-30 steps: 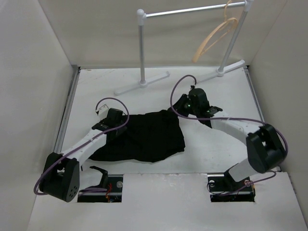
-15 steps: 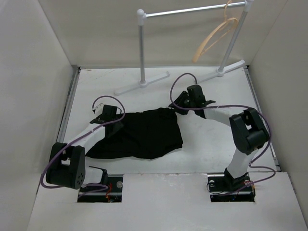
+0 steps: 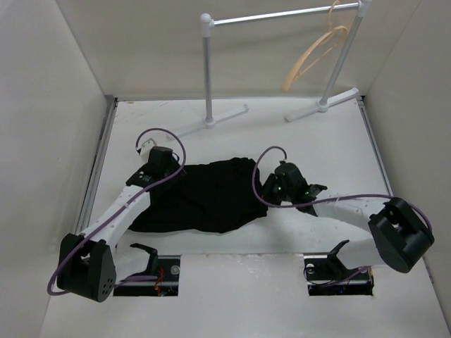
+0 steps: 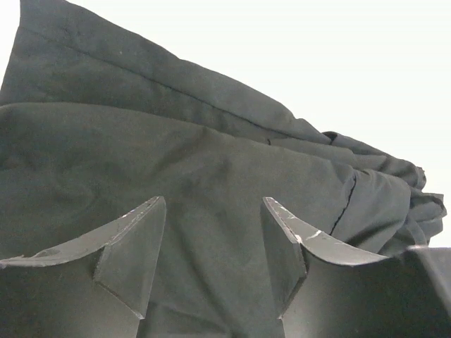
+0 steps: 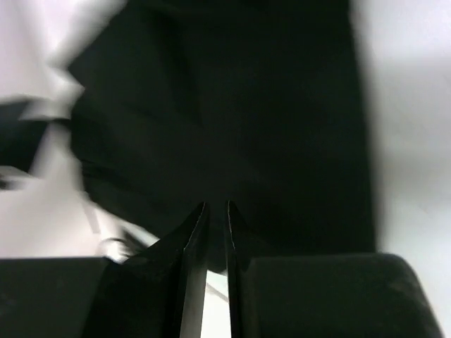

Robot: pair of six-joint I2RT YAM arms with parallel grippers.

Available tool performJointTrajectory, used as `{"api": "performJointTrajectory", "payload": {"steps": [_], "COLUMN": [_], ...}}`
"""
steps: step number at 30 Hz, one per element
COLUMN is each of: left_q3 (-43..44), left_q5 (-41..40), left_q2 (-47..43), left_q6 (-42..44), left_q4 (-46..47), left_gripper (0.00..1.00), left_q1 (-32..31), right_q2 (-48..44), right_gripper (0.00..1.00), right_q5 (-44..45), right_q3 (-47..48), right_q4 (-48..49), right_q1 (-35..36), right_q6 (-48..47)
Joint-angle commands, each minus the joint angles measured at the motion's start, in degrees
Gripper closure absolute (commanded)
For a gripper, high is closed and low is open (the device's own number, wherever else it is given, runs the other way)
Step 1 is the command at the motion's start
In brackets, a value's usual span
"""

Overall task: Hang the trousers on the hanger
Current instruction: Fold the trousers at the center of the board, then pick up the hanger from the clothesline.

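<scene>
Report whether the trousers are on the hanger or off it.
Off: trousers lie crumpled on the table; hanger hangs bare on the rail.

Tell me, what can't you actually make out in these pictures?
- Top view: the tip of the hook on the hanger, cut off by the upper edge.
- Right wrist view: blur hides whether the right gripper pinches the trousers.
- Top view: the drawstring, too thin against black fabric.

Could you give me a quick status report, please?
Left gripper open above the trousers. Right gripper nearly shut at their right edge, grip unclear. Trousers crumpled on the table; hanger hanging on the rail, bare.
</scene>
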Motion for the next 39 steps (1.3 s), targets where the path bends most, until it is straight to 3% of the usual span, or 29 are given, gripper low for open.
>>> {"api": "performJointTrajectory", "payload": {"steps": [1, 3, 5, 8, 11, 14, 15, 16, 18, 19, 21, 23, 27, 30, 35, 39], "left_q3": [1.61, 1.44, 1.35, 1.61, 2.14, 2.14, 1.97, 1.79, 1.53, 1.35, 1.17, 1.09, 1.17, 1.09, 1.09, 1.17], "left_q5": [-1.02, -0.58, -0.32, 0.38, 0.65, 0.74, 0.82, 1.00, 1.35, 1.44, 1.53, 1.53, 1.61, 1.61, 1.61, 1.88], "left_q2": [-2.08, -2.17, -2.26, -3.13, -3.75, -4.36, -4.45, -4.63, -4.80, -4.98, -5.42, -5.86, -5.86, -5.69, -5.60, -5.42], "left_q6": [0.18, 0.18, 0.18, 0.26, 0.53, 0.70, 0.70, 0.70, 0.53, 0.53, 0.53, 0.44, 0.44, 0.18, 0.00, 0.00], "left_q4": [-1.78, -1.78, -1.78, -2.13, -2.84, -3.28, -3.36, -3.45, -3.63, -3.72, -3.72, -3.72, -3.45, -3.02, -3.01, -2.75], "left_gripper": [0.46, 0.46, 0.46, 0.46, 0.46, 0.46, 0.46, 0.46, 0.46, 0.46, 0.46, 0.47, 0.49, 0.49, 0.49, 0.49], "left_q1": [-0.43, -0.52, -0.26, 0.36, 0.62, 0.54, 0.36, 0.10, -0.43, -0.61, -0.96, -1.22, -2.36, -3.07, -2.98, -2.72], "right_q2": [0.39, 1.71, 1.46, -3.36, -7.85, -9.10, -8.75, -8.05, -6.03, -4.98, -2.43, 0.47, 8.29, 14.26, 20.78, 23.24], "right_gripper": [0.80, 0.75, 0.64, 0.44, 0.35, 0.34, 0.39, 0.49, 0.77, 0.85, 0.89, 0.84, 0.55, 0.43, 0.38, 0.44], "right_q5": [4.71, 4.45, 3.31, 3.48, 1.91, 0.32, -0.20, -0.90, -2.31, -3.10, -4.33, -4.60, -5.65, -6.88, -6.71, -7.59], "right_q3": [-3.02, -2.85, -1.01, 3.72, 11.54, 19.97, 23.40, 26.82, 33.85, 37.28, 43.79, 50.21, 62.25, 69.20, 76.42, 78.27], "right_q4": [0.37, 0.02, -1.47, -6.03, -11.30, -14.83, -15.62, -15.89, -16.50, -16.68, -16.51, -17.03, -17.74, -17.82, -20.98, -20.03], "right_q1": [0.75, 0.76, 0.76, -0.47, -4.76, -11.00, -13.54, -16.01, -20.58, -22.25, -24.81, -27.01, -30.70, -32.11, -33.26, -33.78], "right_q6": [3.54, 3.89, 3.02, -0.14, -4.88, -9.45, -10.60, -11.91, -13.68, -14.38, -15.52, -16.49, -17.55, -16.76, -16.76, -16.59]}}
